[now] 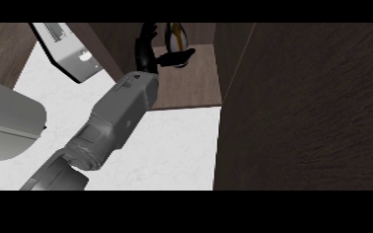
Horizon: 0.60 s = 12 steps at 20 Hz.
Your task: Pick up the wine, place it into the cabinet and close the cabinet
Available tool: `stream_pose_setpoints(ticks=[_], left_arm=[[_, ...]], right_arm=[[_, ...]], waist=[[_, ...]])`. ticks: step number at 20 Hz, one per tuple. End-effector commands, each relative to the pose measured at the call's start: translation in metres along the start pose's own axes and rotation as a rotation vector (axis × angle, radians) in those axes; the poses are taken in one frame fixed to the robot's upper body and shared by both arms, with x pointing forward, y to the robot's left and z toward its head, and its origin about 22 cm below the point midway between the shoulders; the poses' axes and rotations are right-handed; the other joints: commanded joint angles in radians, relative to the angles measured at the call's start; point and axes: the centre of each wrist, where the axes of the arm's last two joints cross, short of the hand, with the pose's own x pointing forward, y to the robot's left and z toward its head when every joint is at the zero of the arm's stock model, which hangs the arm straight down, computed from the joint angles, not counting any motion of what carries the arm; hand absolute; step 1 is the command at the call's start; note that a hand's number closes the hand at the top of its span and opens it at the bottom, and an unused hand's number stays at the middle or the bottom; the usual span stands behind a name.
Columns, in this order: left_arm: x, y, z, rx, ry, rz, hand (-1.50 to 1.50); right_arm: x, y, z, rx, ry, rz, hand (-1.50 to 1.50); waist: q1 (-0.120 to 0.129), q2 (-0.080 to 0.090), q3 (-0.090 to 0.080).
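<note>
The wine bottle (175,33), dark with yellowish glints, stands inside the open cabinet, on its wooden shelf (191,86) near the back. My left hand (149,47) is inside the cabinet just left of the bottle, on a grey forearm that comes up from the lower left. Its fingers (148,32) run fairly straight up beside the bottle with a small gap between them, and the thumb (180,56) sticks out to the right in front of the bottle's base. The bottle's lower part is hidden. My right hand does not show.
The cabinet's dark wooden door (299,108) stands open and fills the right side. The white counter (175,148) lies below the shelf. A grey box-like appliance (69,52) sits at the upper left, and a pale grey rounded object (16,123) at the left edge.
</note>
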Motion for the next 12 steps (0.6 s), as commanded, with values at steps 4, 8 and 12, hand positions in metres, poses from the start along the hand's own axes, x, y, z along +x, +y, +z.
stream_pose_setpoints(ticks=[4, 8, 12], left_arm=[[0.013, 0.019, -0.022, 0.057, 0.004, -0.056, -1.5], [-0.005, 0.01, -0.006, 0.076, -0.027, -0.106, -1.5], [0.002, 0.03, -0.022, 0.031, -0.041, -0.07, -1.5]], right_arm=[[0.023, 0.006, 0.018, 0.057, -0.066, -0.071, -1.5], [0.027, 0.0, 0.025, 0.044, -0.067, -0.054, -1.5], [0.024, 0.005, 0.023, 0.038, -0.053, -0.073, -1.5]], waist=[[-0.015, 0.009, -0.001], [-0.005, 0.004, -0.001], [0.004, 0.003, -0.001]])
